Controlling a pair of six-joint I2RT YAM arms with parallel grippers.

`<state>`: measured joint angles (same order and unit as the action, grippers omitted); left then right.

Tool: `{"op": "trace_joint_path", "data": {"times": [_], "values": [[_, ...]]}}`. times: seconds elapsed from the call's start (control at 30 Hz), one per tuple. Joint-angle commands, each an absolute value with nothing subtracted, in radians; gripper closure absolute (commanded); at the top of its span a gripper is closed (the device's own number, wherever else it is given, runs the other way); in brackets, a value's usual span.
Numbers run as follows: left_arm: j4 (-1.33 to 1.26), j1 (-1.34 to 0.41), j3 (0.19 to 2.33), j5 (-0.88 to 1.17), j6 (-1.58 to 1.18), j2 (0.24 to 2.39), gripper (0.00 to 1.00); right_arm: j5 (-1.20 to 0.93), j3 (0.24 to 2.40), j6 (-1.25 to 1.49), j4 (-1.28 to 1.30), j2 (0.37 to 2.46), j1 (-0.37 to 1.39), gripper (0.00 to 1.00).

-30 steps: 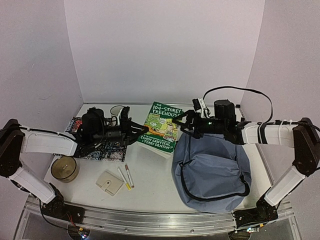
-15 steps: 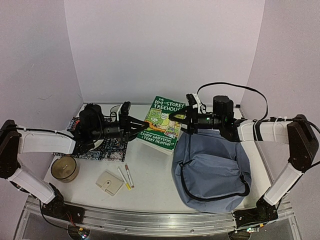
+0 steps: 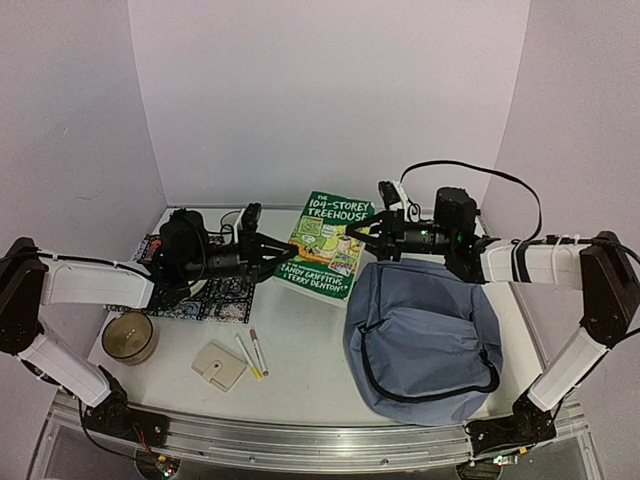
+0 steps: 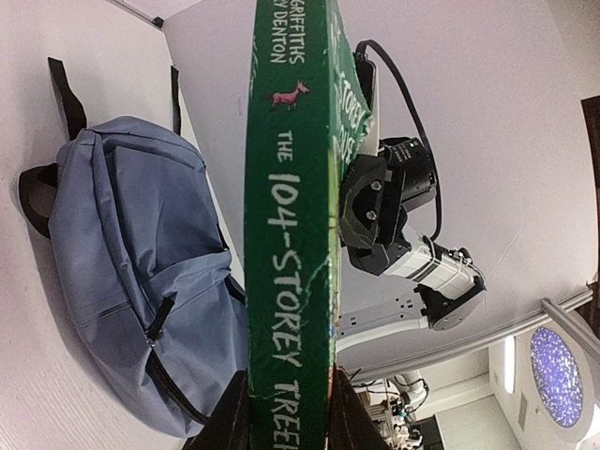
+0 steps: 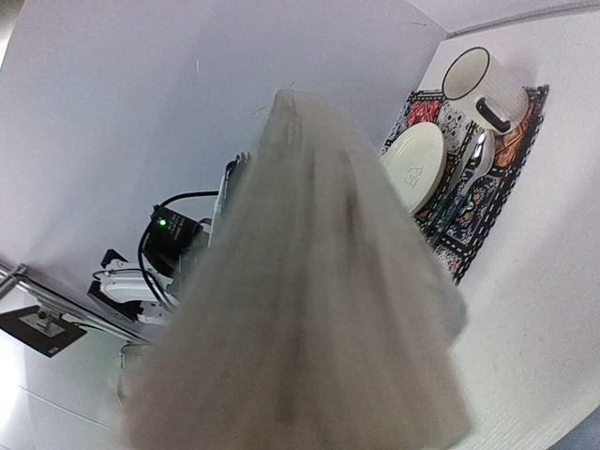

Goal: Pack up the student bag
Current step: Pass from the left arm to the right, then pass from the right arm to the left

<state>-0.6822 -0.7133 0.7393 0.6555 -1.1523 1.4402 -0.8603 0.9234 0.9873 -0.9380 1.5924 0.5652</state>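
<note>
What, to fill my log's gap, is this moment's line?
book: raised, tilted | left gripper: shut on book | right gripper: at book's opposite edge, grip unclear | student bag: book not inside

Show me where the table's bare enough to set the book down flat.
Widest bare patch: centre front, between the markers and the student bag. Left front is crowded: tin, small beige case, with the patterned mat behind. The student bag fills the right side.

Bright, even overhead light; soft faint shadows. Right wrist view: book (image 5: 300, 300) close, blurred. Wrist views fisheye-warped.
</note>
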Motion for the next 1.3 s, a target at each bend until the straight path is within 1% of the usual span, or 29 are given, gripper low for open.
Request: {"op": "trace_joint_path", "data": {"times": [0.0, 0.03, 0.07, 0.13, 0.23, 0.27, 0.47, 0.5, 0.67, 0.83, 0.97, 1.27], "values": [[-0.772, -0.700, 0.737, 0.649, -1.143, 1.446, 0.95, -0.867, 0.913, 1.021, -1.065, 1.521, 0.564, 0.90], [-0.772, -0.700, 0.734, 0.635, -1.146, 1.443, 0.88, -0.852, 0.905, 1.030, -1.071, 1.517, 0.564, 0.97], [-0.773, -0.700, 0.727, 0.618, -1.150, 1.441, 0.80, -0.835, 0.899, 1.039, -1.077, 1.511, 0.563, 1.00], [-0.774, -0.699, 0.715, 0.575, -1.166, 1.432, 0.62, -0.786, 0.885, 1.069, -1.093, 1.501, 0.564, 1.00], [-0.773, -0.702, 0.699, 0.520, -1.196, 1.430, 0.41, -0.708, 0.854, 1.120, -1.143, 1.484, 0.565, 1.00], [-0.774, -0.707, 0.696, 0.498, -1.210, 1.432, 0.33, -0.675, 0.840, 1.142, -1.165, 1.479, 0.567, 1.00], [-0.774, -0.766, 0.703, 0.401, -1.236, 1.452, 0.03, -0.512, 0.805, 1.217, -1.238, 1.477, 0.594, 1.00], [-0.774, -0.779, 0.710, 0.389, -1.239, 1.461, 0.01, -0.492, 0.802, 1.230, -1.256, 1.480, 0.602, 1.00], [-0.776, -0.834, 0.741, 0.328, -1.265, 1.513, 0.01, -0.409, 0.783, 1.280, -1.348, 1.503, 0.631, 1.00], [-0.799, -0.871, 0.768, 0.280, -1.282, 1.541, 0.01, -0.337, 0.778, 1.285, -1.383, 1.508, 0.665, 1.00], [-0.832, -0.879, 0.776, 0.254, -1.284, 1.543, 0.11, -0.301, 0.776, 1.280, -1.389, 1.515, 0.684, 1.00], [-0.901, -0.882, 0.763, 0.255, -1.339, 1.531, 0.45, -0.238, 0.755, 1.286, -1.407, 1.536, 0.705, 1.00]]}}
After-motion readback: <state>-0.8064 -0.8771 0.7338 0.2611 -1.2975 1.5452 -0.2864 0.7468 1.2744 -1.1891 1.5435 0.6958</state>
